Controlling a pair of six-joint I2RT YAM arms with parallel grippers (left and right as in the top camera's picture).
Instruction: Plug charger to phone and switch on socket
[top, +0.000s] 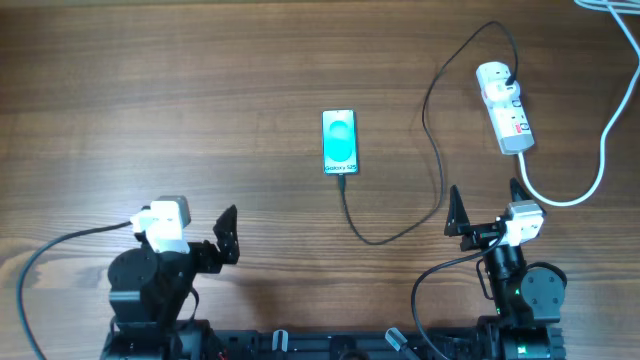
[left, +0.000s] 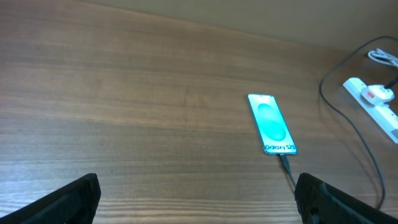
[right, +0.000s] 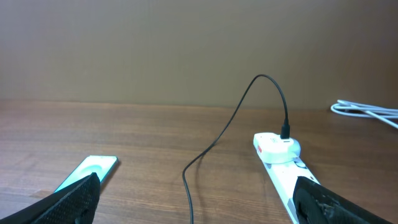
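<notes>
The phone (top: 339, 142) lies flat mid-table with its cyan screen lit and the text end toward me; it also shows in the left wrist view (left: 272, 123) and the right wrist view (right: 93, 169). The thin black charger cable (top: 375, 238) meets the phone's near end with its plug tip (left: 284, 163), loops right and runs up to a white adapter (right: 277, 146) on the socket strip (top: 508, 115). My left gripper (top: 205, 238) is open and empty near the front left. My right gripper (top: 487, 205) is open and empty just in front of the strip.
The strip's thick white lead (top: 598, 160) curves round the right side toward the back right corner, and shows in the right wrist view (right: 367, 112). The charger cable loop lies between the phone and my right gripper.
</notes>
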